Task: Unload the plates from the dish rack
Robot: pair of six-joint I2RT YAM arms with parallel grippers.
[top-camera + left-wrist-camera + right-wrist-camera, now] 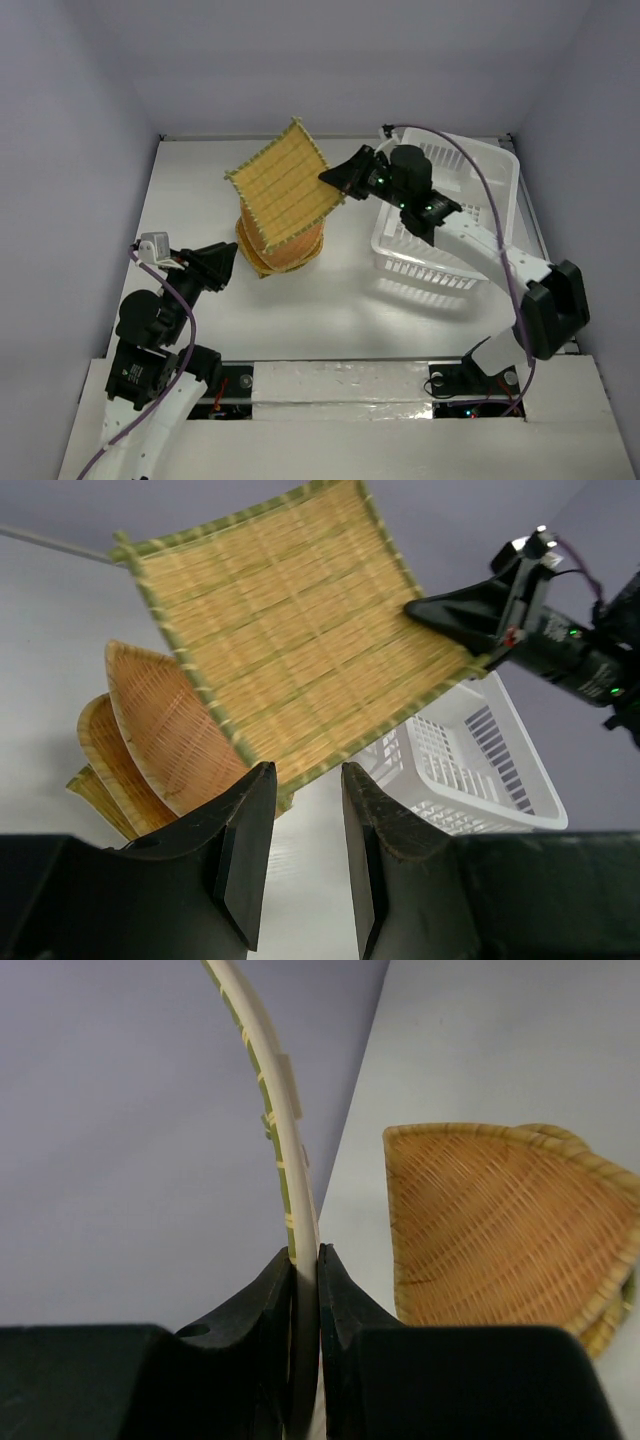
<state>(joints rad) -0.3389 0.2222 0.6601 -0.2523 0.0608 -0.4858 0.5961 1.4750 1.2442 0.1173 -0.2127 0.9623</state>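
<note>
Here the right arm reaches left from the dish rack (418, 256), right fingers (340, 178) clenched on the tilted square plate (283, 190), over the stacked round plates (288, 258). Farther left of the rack, the bent left arm's left fingers (240, 850) stand parted, empty.

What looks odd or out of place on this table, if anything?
The square woven plate is not lying flat: the right gripper pinches one edge, so it hangs tilted above the stack of round plates. That stack is uneven too, its plates fanned apart rather than flush. Nothing looks spilled or broken.
</note>
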